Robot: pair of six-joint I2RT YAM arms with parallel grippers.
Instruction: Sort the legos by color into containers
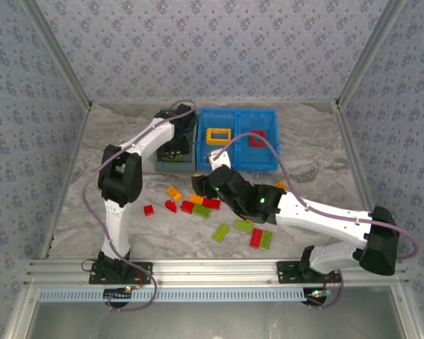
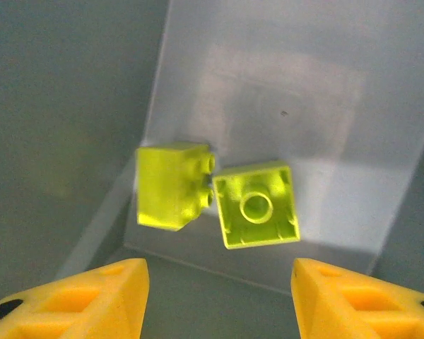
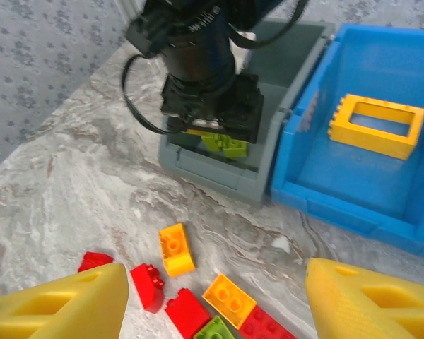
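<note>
The marble table [image 1: 311, 152] carries the blue tray [image 1: 238, 167] at the far middle, with the grey bin [image 1: 171, 167] just beside its left wall. The left gripper [image 2: 218, 272] hangs inside the bin with its fingers apart. The right gripper [image 3: 215, 279], also spread and empty, hovers over the near-middle scatter of loose legos [image 1: 203, 205]. A yellow frame [image 1: 219, 135] lies in the tray's left compartment and a red frame [image 1: 257, 138] in its right. Two lime green bricks [image 2: 258, 205] lie in the bin.
</note>
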